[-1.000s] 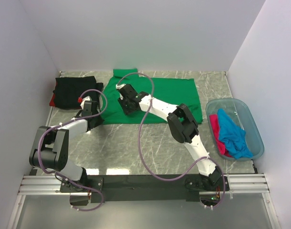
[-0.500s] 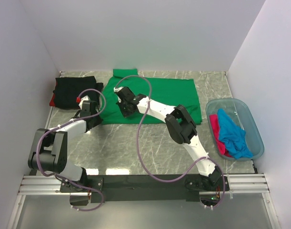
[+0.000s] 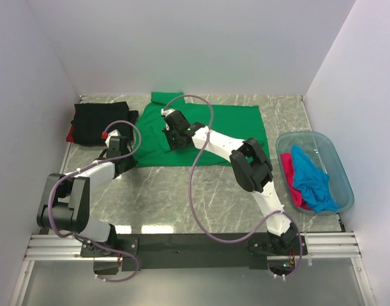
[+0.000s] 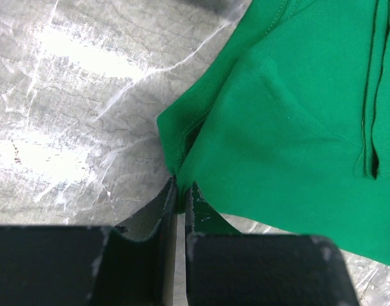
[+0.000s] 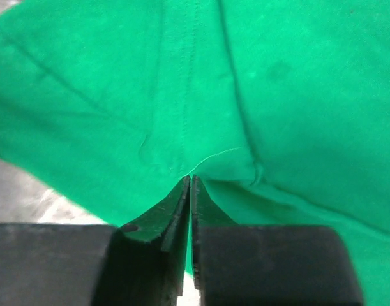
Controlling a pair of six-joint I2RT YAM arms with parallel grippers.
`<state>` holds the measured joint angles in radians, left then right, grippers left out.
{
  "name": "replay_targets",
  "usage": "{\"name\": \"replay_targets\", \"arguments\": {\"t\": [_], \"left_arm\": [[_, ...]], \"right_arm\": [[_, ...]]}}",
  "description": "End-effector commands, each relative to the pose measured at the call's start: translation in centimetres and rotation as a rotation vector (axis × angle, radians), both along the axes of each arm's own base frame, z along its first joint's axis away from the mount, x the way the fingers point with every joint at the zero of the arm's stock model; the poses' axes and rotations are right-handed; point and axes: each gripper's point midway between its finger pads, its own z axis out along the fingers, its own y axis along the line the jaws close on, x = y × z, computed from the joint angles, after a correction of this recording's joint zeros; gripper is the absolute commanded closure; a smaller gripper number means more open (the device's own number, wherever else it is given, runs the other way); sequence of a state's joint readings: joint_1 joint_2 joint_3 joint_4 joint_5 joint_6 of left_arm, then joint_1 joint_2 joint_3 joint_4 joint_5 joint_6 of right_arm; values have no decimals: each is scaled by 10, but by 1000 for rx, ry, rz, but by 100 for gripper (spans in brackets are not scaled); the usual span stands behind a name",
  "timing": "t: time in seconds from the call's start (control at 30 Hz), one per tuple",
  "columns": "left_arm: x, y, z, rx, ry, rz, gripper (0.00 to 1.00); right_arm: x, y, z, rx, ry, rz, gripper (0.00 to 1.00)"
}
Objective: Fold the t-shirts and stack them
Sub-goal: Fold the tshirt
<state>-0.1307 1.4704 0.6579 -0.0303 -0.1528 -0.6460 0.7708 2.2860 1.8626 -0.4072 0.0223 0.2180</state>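
One change, right claw now shut above t-shirt

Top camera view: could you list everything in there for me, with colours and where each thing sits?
green t-shirt: 1, bright green, spread flat at the table's far middle
black t-shirt: 1, black, folded, far left corner
red t-shirt: 1, red, peeking out under the black one
tub: 1, translucent blue, right edge of the table
pink t-shirt: 1, pink, crumpled in the tub
blue t-shirt: 1, blue, crumpled in the tub, over the pink one
table: 1, grey marbled
cables: 2, purple, looping along the arms
left arm: 1, white and black, jaws shut on the green shirt's left edge
right arm: 1, white and black, jaws shut above the green shirt nearer its middle
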Motion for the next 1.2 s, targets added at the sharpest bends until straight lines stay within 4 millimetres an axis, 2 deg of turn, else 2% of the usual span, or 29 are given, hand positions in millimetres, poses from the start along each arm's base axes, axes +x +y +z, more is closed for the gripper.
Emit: {"name": "replay_targets", "arguments": {"t": [0.0,0.03,0.13,0.2,0.27,0.3,0.47,0.5,0.53,0.73,1.17], "left_arm": [[-1,2,6,7,-18,-15,99],[-2,2,7,7,-20,-15,99],[-1,2,7,4,-21,-17,99],[-1,2,6,2,-21,-17,99],[-1,0,5,-2,-17,-21,99],[-1,0,4,-3,-16,-20,99],[-2,0,3,-5,-12,-25,99],[-2,0,4,-5,-14,-23,99],[-2,0,4,-6,-14,-24,100],[-1,1,7,-4,-18,-24,99],[-1,1,9,-10,-25,-29,99]], "right_arm": [[1,19,56,126,-102,11,87],[0,21,63,137,-112,15,84],[-4,27,67,144,-120,42,62],[-6,32,70,138,-127,63,57],[-6,37,66,125,-124,74,52],[-5,39,56,111,-115,77,51],[3,43,43,88,-105,60,50],[4,42,34,74,-95,57,50],[6,44,36,78,-98,55,50],[5,41,11,37,-64,39,50],[3,28,-11,-34,-40,8,54]]}}
